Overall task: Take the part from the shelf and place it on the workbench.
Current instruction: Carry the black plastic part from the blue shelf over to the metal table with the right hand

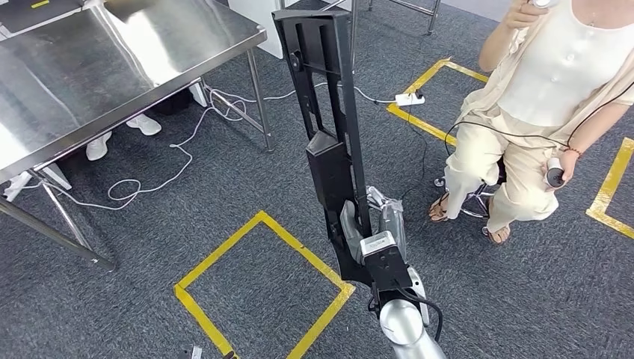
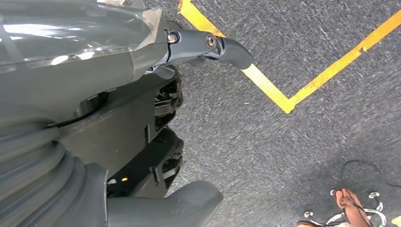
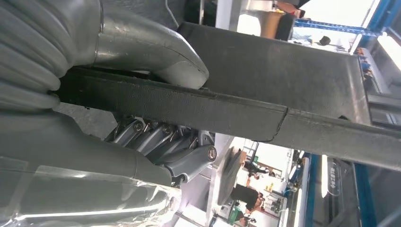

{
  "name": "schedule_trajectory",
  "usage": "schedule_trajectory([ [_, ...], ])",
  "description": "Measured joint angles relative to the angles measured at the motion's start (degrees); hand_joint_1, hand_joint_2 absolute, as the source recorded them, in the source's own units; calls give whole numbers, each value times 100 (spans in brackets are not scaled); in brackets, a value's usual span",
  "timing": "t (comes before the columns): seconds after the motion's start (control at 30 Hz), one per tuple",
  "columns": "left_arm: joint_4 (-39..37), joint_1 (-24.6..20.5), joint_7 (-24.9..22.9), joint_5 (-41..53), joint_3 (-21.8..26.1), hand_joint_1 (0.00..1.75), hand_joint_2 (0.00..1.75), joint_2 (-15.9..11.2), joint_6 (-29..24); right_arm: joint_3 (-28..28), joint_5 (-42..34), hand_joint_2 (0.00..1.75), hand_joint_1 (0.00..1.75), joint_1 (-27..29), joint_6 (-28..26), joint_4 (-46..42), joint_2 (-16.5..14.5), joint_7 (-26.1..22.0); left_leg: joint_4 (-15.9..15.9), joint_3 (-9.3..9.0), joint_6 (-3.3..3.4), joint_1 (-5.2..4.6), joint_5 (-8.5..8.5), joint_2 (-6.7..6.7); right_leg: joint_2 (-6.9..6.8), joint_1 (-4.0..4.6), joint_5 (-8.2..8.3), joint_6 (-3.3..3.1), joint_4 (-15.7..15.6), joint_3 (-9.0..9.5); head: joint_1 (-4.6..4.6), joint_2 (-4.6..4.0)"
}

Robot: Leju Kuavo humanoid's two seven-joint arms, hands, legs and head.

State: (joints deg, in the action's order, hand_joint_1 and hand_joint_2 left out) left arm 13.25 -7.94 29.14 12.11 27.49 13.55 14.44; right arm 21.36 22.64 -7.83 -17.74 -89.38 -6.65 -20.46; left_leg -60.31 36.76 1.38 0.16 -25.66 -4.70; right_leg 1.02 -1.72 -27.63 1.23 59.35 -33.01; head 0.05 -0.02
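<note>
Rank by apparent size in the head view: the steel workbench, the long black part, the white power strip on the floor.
1. steel workbench, cut off by the frame edge.
2. long black part, held upright by the right hand; it stands nearer the camera, so it looks bigger than it is.
3. white power strip, far smallest.

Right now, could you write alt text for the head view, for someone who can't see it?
The robot's right hand holds a long black part upright over grey carpet marked with yellow tape squares. A steel workbench stands beyond on the left, and a seated person is on the right.
</note>
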Motion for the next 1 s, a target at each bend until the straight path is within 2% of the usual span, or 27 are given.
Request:
schedule_trajectory([
  [0.07,0,-6,0,7,-1,0,175,0,3,-4,25,175,175,8,-23,-26,2,-2,-549,267,-62,11,-281,326,-102,11,-17,-67,-5,24,-45,0],
  [0.13,0,-11,-1,31,-2,0,175,0,15,-11,51,175,175,56,-57,-55,11,-2,-1262,650,-100,42,-555,446,-230,38,-40,-109,-4,31,-66,0],
  [0.17,0,-10,-1,44,-3,0,175,1,26,-17,49,175,175,91,-69,-72,15,1,-1432,755,-102,48,-574,458,-296,49,-48,-120,-3,33,-70,0],
  [0.2,0,-10,-2,54,-3,0,175,1,36,-29,30,175,175,124,-74,-99,18,7,-1393,751,-89,48,-491,465,-360,59,-57,-129,-4,37,-72,0],
  [0.23,0,-11,-3,60,-3,0,175,1,43,-49,-1,175,175,145,-75,-140,19,13,-1137,628,-55,40,-329,495,-418,72,-64,-137,-5,44,-73,0],
  [0.3,1,-21,-10,65,-4,0,175,1,49,-111,-69,175,175,155,-75,-249,19,21,-375,220,68,-28,-17,749,-518,109,-85,-133,-11,68,-70,0],
  [0.33,2,-36,-15,67,-4,0,175,6,48,-150,-94,175,175,153,-76,-305,22,21,-96,69,122,-69,51,873,-560,125,-96,-120,-18,78,-69,0],
  [0.37,2,-52,-21,67,-5,0,175,11,45,-188,-110,175,175,152,-76,-348,27,22,53,-5,160,-108,59,955,-611,136,-109,-103,-26,89,-70,0],
  [0.4,2,-67,-26,67,-5,0,175,16,35,-221,-122,175,175,153,-76,-379,34,22,93,-14,172,-133,32,950,-668,144,-118,-85,-38,102,-70,0],
  [0.43,3,-77,-28,67,-5,0,175,22,19,-247,-129,175,175,152,-75,-400,41,20,125,-25,184,-138,39,870,-730,149,-127,-65,-59,129,-77,0],
  [0.47,3,-76,-32,64,-4,0,175,26,2,-265,-134,175,175,148,-73,-413,50,19,177,-60,193,-123,66,796,-728,155,-145,-42,-51,140,-73,0],
  [0.53,3,-84,-37,54,-3,0,175,36,-25,-285,-139,175,175,123,-69,-429,75,2,291,-143,225,-75,134,648,-501,157,-272,-28,174,67,-65,0],
  [0.6,2,-105,-39,45,-3,0,175,50,-37,-306,-141,175,175,101,-69,-429,116,-11,329,-168,246,-47,165,489,-219,130,-542,-61,829,-259,-40,0],
  [0.63,2,-111,-40,38,-3,0,175,56,-45,-318,-139,175,175,96,-72,-424,139,-10,328,-166,248,-47,166,399,-169,119,-658,-65,1183,-454,-28,0],
  [0.67,1,-106,-44,27,-2,0,175,60,-54,-328,-132,175,175,96,-75,-419,159,-7,326,-167,246,-46,166,303,-152,108,-702,-45,1410,-596,-22,0],
  [0.7,1,-99,-49,15,-2,0,175,62,-62,-335,-122,175,175,94,-81,-414,174,-1,320,-168,241,-43,164,210,-145,94,-653,0,1436,-642,-22,0],
  [0.73,0,-93,-56,2,-1,0,175,62,-64,-337,-106,175,175,86,-85,-412,184,8,308,-171,229,-34,159,121,-126,74,-520,61,1243,-582,-22,0],
  [0.77,0,-90,-62,-9,-1,0,175,62,-62,-338,-89,175,175,76,-89,-412,191,17,285,-170,206,-23,146,35,-59,42,-338,133,886,-440,-22,0],
  [0.8,0,-90,-66,-23,-1,0,175,61,-61,-338,-72,175,175,61,-90,-410,196,26,245,-155,170,-19,124,-44,61,12,-184,186,534,-295,-14,0],
  [0.83,0,-92,-68,-36,0,0,175,60,-61,-337,-58,175,175,43,-90,-407,200,34,198,-128,129,-19,99,-110,157,-10,-73,197,256,-179,-1,0],
  [0.87,0,-92,-68,-47,1,0,175,58,-61,-336,-47,175,175,31,-90,-403,202,44,163,-95,88,-23,85,-164,229,-20,-17,171,99,-115,4,0],
  [0.9,0,-91,-68,-55,1,0,175,55,-62,-337,-39,175,175,23,-90,-399,204,52,141,-59,56,-24,80,-207,242,-11,-9,121,67,-104,0,0],
  [0.97,1,-85,-69,-55,1,0,175,45,-62,-338,-29,175,175,9,-90,-391,200,67,125,-18,18,0,81,-257,139,-8,7,36,60,-94,-26,0],
  [1.0,1,-83,-72,-58,1,0,175,41,-60,-339,-24,175,175,-11,-89,-387,195,71,71,6,-2,6,52,-179,91,-8,8,8,56,-80,-38,0],
])
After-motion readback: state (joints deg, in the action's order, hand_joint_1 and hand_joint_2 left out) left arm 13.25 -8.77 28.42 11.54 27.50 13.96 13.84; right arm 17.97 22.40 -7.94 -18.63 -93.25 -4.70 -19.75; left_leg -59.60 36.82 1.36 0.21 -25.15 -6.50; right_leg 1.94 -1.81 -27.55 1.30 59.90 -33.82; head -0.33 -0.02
